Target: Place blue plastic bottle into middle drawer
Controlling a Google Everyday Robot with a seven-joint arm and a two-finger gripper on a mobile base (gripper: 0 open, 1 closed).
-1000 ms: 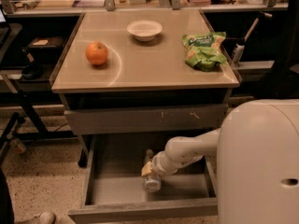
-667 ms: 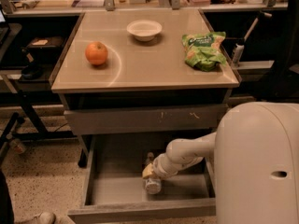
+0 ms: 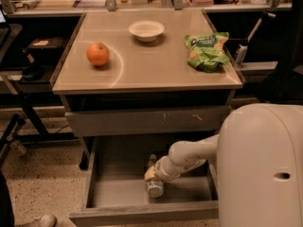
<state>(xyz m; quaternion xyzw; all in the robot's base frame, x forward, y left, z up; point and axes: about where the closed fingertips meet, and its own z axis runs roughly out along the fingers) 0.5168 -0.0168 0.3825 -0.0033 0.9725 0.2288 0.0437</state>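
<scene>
While the middle drawer (image 3: 142,214) stands open, the blue plastic bottle (image 3: 155,188) lies inside it, right under the gripper (image 3: 151,176); the gripper is not holding it. Farther back, an orange (image 3: 98,54), a green bag (image 3: 206,51) and a bowl (image 3: 147,30) sit on the table (image 3: 151,67).

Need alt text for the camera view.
The robot's arm reaches into the open middle drawer, its gripper at the blue plastic bottle inside it. On the tabletop above sit an orange, a white bowl and a green snack bag.
</scene>
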